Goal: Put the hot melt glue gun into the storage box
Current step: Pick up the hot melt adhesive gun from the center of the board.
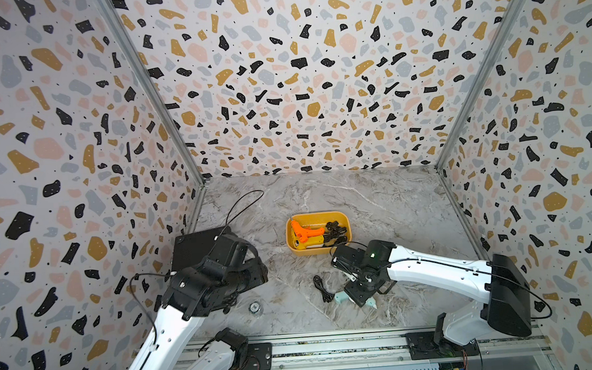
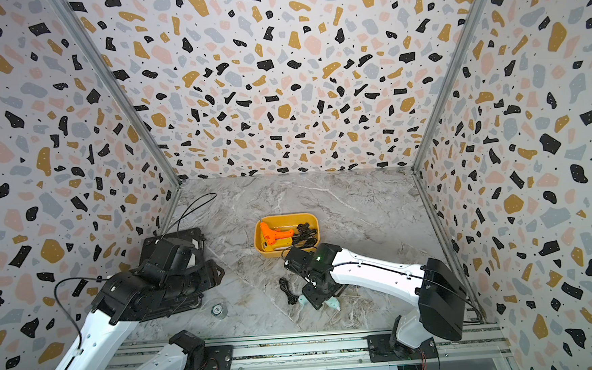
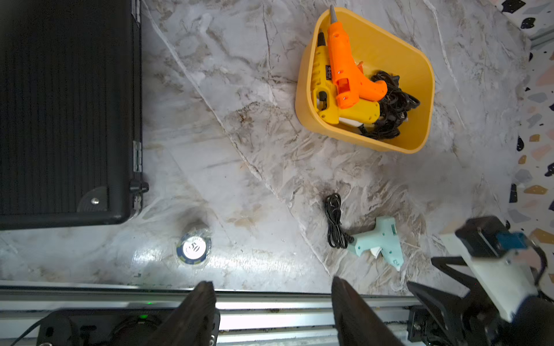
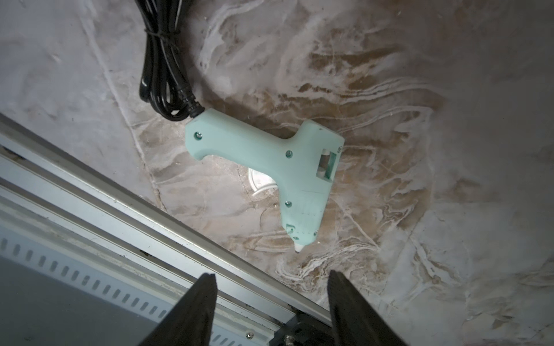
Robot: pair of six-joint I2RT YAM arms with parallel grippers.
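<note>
A mint-green hot melt glue gun (image 4: 269, 161) lies flat on the marble table, its bundled black cord (image 4: 162, 60) beside the handle. My right gripper (image 4: 271, 277) hangs open just above it, nothing between the fingers. In both top views the right wrist covers the gun's middle, so only its handle (image 1: 340, 297) and nozzle (image 2: 334, 305) show. The yellow-orange storage box (image 1: 312, 251) (image 3: 389, 39) stands behind it, holding an orange glue gun (image 3: 344, 69), a yellow glue gun (image 3: 320, 72) and tangled black cords. My left gripper (image 3: 272, 283) is open and empty, near the table's front left.
A flat black case (image 3: 66, 104) (image 1: 192, 245) lies at the left, under the left arm. A poker chip (image 3: 194, 248) (image 1: 255, 307) sits near the front edge. An aluminium rail (image 1: 332, 345) runs along the front. Patterned walls close off three sides.
</note>
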